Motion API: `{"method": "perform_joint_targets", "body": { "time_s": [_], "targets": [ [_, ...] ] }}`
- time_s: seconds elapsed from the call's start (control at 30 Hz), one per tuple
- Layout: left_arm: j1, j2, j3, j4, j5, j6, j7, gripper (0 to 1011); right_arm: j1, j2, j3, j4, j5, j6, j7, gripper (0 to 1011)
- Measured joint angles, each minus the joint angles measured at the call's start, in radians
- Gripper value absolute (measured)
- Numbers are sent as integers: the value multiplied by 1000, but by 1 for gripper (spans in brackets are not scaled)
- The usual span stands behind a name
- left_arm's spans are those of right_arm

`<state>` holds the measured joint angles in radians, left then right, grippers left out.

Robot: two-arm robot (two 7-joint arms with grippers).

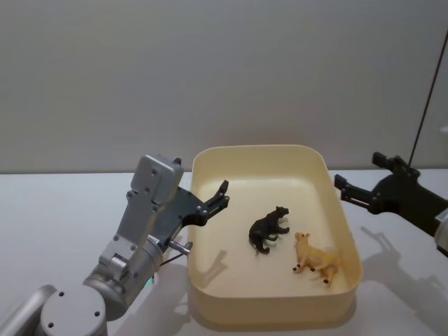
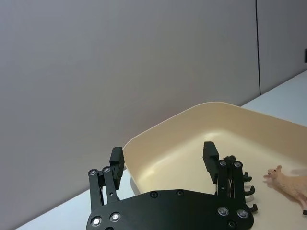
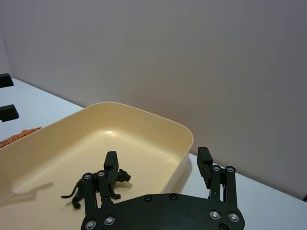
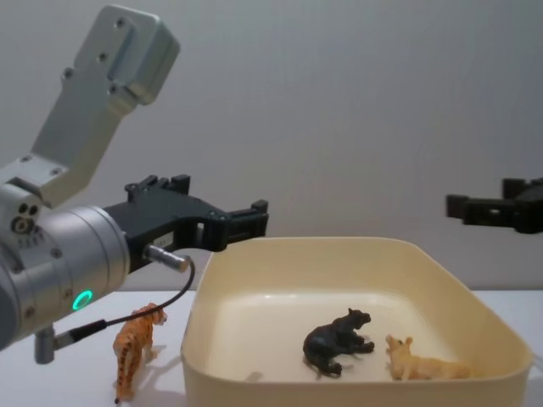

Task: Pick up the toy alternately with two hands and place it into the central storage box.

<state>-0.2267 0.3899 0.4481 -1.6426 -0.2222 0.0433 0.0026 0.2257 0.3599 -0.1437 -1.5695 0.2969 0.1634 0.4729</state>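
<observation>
Nearest the body, the left arm's silver housing carries a lit green ring light point(image 4: 82, 299). Just beyond it an orange striped tiger toy point(image 4: 136, 343) stands upright on the white table point(image 1: 56, 210), outside the central storage box point(image 1: 266, 308) and just beside its left wall. Inside the box, toward its near right corner, a tan animal toy point(image 1: 316, 260) is on the floor. A black animal toy point(image 1: 268, 229) is near it, a little farther back and nearer the middle; whether the two touch cannot be told. The left gripper point(image 1: 222, 194) hangs above the box's left rim, pointing in over the interior. Its fingers are spread wide and have hold of nothing. Farther back on the other side, the right gripper point(image 1: 355, 169) is held in the air just outside the box's right rim, facing the box, fingers likewise spread wide and empty.
</observation>
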Motion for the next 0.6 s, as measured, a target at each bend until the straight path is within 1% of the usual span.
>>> {"method": "perform_joint_targets", "body": {
  "time_s": [0.1, 0.17, 0.2, 0.3, 0.4, 0.43, 0.5, 0.53, 0.6],
  "targets": [
    [8, 6, -4, -13, -14, 19, 12, 1001, -15, 10, 7, -11, 4, -5, -12, 1001],
    [20, 16, -9, -29, -31, 40, 26, 1001, -30, 21, 14, -24, 8, -10, -25, 1001],
    [29, 23, -13, -44, -47, 58, 38, 1001, -33, 23, 16, -26, 9, -11, -28, 1001],
    [43, 35, -19, -64, -71, 82, 56, 1001, -44, 30, 21, -35, 12, -15, -37, 1001],
    [65, 52, -29, -90, -109, 117, 87, 1001, -51, 35, 24, -40, 14, -18, -43, 1001],
    [76, 60, -35, -107, -132, 136, 104, 1000, -54, 38, 26, -43, 15, -19, -47, 1001],
    [86, 68, -39, -118, -154, 152, 115, 1001, -60, 41, 28, -47, 16, -21, -51, 1001],
    [96, 77, -45, -132, -174, 168, 130, 1000, -61, 42, 29, -48, 17, -21, -52, 1001],
    [105, 83, -51, -142, -199, 187, 142, 1001, -64, 44, 30, -50, 17, -23, -55, 1001]
  ]
}}
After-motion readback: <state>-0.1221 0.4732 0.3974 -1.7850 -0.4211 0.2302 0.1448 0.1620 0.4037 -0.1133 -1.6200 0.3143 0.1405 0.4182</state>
